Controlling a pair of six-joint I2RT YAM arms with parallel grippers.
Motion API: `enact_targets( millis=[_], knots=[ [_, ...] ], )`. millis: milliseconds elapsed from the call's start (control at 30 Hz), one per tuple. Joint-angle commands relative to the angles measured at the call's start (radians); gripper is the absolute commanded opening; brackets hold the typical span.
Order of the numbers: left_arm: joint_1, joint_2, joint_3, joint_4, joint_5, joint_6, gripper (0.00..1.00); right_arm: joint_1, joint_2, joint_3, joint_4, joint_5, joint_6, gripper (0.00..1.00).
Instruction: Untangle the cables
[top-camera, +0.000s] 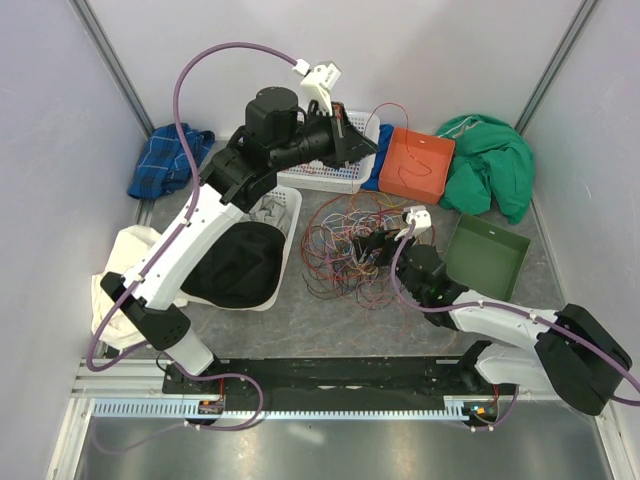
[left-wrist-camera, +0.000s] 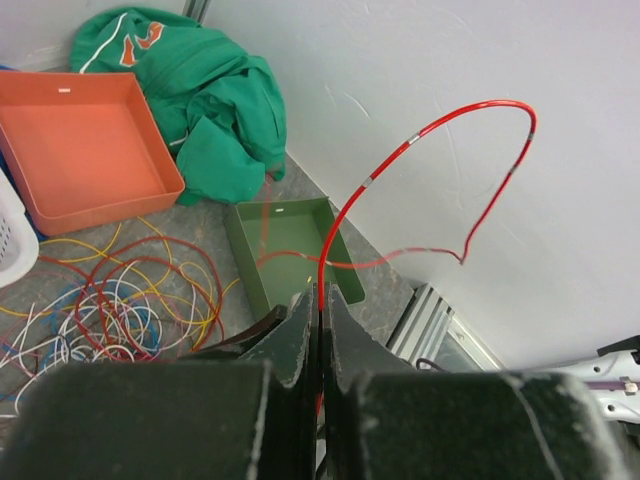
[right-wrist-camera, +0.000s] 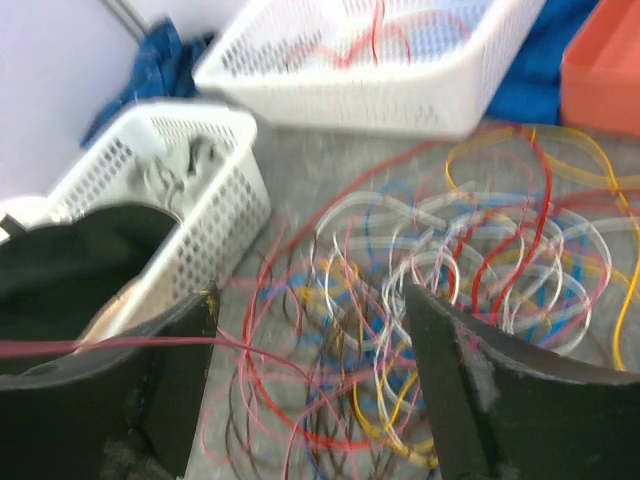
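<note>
Firstly, the bounds: pale walls (top-camera: 60, 120) close the table (top-camera: 330, 325) on the left, back and right, and the arm bases line the near edge.

- Bare room: a grey strip of table between the near edge and the cables (top-camera: 345, 250). A narrower gap lies between the cables and the green tray (top-camera: 485, 258).
- Back row, left to right: blue cloth (top-camera: 165, 160), long white basket (top-camera: 320, 180), orange tray (top-camera: 415, 160), green garment (top-camera: 490, 160).
- Left side: a second white basket (top-camera: 285, 215) holding black cloth (top-camera: 235, 265), with white cloth (top-camera: 125, 250) beside it.
- Cables: a loose, many-coloured tangle at the table's middle, just beside the second basket and near the orange tray.
- Left arm: reaches up and across from the near left corner. The left gripper (left-wrist-camera: 318, 310) is raised over the long white basket, its jaws pinched tight on a red cable (left-wrist-camera: 480, 105). That strand arches free above the fingers against the right wall, clear of the tangle.
- Right arm: folded low and reaching inward from the near right corner. The right gripper (right-wrist-camera: 310, 300) is low over the tangle's right side, its jaws spread wide with nothing clamped. A thin red strand crosses beside one finger (right-wrist-camera: 190, 340).
</note>
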Motion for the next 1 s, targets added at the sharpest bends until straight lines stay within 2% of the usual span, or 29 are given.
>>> enact_targets(
  millis=[0, 33, 100, 133, 167, 300, 333, 467, 533, 633, 767, 833, 967],
  knots=[
    [-0.001, -0.044, -0.025, -0.006, 0.013, 0.005, 0.02, 0.006, -0.007, 0.017, 0.227, 0.072, -0.024, 0.74],
    [-0.001, -0.044, -0.028, -0.004, 0.009, 0.008, 0.02, 0.006, -0.017, 0.014, 0.233, 0.064, -0.026, 0.55],
    [-0.001, -0.047, -0.032, -0.006, -0.004, 0.017, 0.02, 0.006, -0.062, -0.002, 0.228, 0.055, -0.018, 0.31],
    [0.0, -0.047, -0.032, -0.006, -0.017, 0.022, 0.02, 0.004, -0.085, -0.01, 0.197, 0.055, -0.011, 0.08],
    [0.0, -0.047, -0.031, -0.006, -0.027, 0.027, 0.02, 0.007, -0.141, -0.016, 0.169, 0.055, -0.005, 0.0],
    [0.008, -0.043, -0.029, -0.006, -0.096, 0.056, 0.02, 0.009, -0.342, 0.013, -0.067, 0.063, 0.038, 0.0],
    [0.012, -0.037, -0.029, -0.007, -0.123, 0.062, 0.02, 0.009, -0.385, 0.031, -0.2, 0.067, 0.047, 0.0],
    [0.042, 0.022, -0.014, -0.027, -0.183, 0.1, 0.02, 0.01, -0.6, 0.234, -0.53, 0.099, 0.012, 0.0],
    [0.057, 0.046, -0.009, -0.038, -0.243, 0.131, 0.02, 0.01, -0.635, 0.325, -0.696, 0.116, -0.014, 0.0],
    [0.08, 0.109, 0.015, -0.068, -0.31, 0.155, 0.02, 0.01, -0.662, 0.496, -0.848, 0.145, -0.049, 0.0],
    [0.117, 0.166, 0.056, -0.078, -0.314, 0.132, 0.02, 0.01, -0.642, 0.641, -0.965, 0.135, -0.063, 0.0],
    [0.13, 0.197, 0.09, -0.078, -0.326, 0.134, 0.02, 0.01, -0.643, 0.643, -0.986, 0.123, -0.055, 0.0],
    [0.164, 0.256, 0.254, -0.078, -0.332, 0.128, 0.02, 0.01, -0.681, 0.579, -0.982, 0.107, -0.031, 0.0]
  ],
)
